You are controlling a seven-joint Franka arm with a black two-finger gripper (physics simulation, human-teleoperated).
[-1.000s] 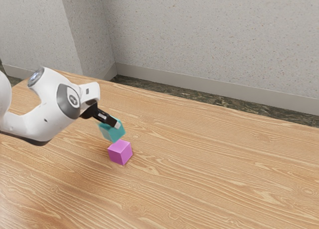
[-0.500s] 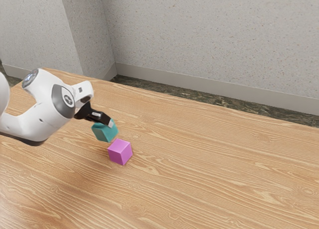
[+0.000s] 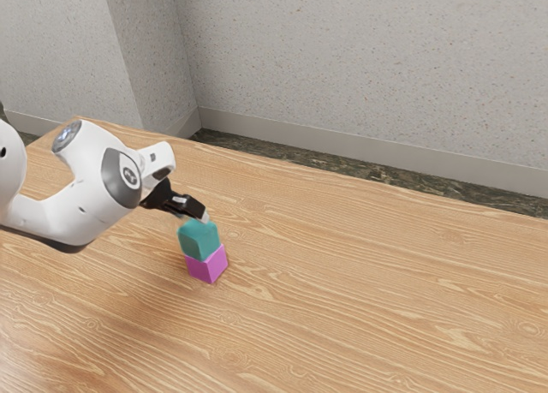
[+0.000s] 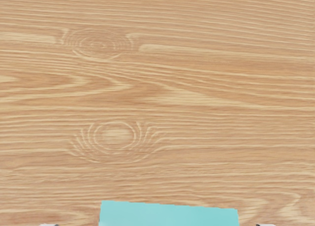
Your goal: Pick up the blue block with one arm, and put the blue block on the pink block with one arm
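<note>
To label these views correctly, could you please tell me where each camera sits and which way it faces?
Exterior view: beside the arm, looking down across the table at the blue block on the pink block; arm and gripper show.
Wrist view: by the gripper, facing down at the table; blue block just beneath.
Shared: blue block, table.
</note>
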